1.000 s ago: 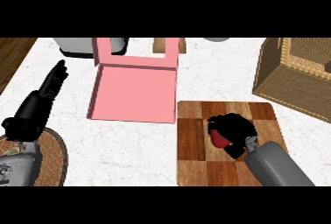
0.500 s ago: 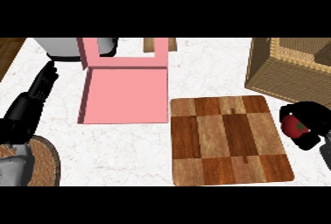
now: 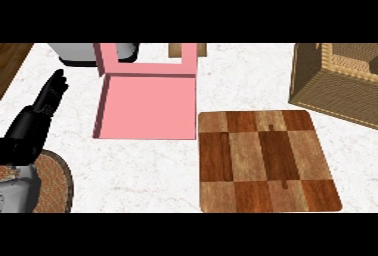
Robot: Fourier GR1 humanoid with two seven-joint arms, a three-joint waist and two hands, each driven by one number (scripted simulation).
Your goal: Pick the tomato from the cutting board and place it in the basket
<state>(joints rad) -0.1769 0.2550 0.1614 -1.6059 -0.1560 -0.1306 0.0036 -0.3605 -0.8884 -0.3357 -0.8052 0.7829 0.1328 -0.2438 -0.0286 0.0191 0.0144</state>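
Tomato and right hand are showing nowhere. Left hand point(image 3: 40, 112) is resting open, basket point(image 3: 332, 92) far to its right; releasing wants centring over it.

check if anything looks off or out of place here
Nothing is spilled or tipped. The one odd thing: the cutting board holds no tomato, and no tomato or right hand shows in view. The visible part of the basket shows none either. The left hand rests open at the left edge.
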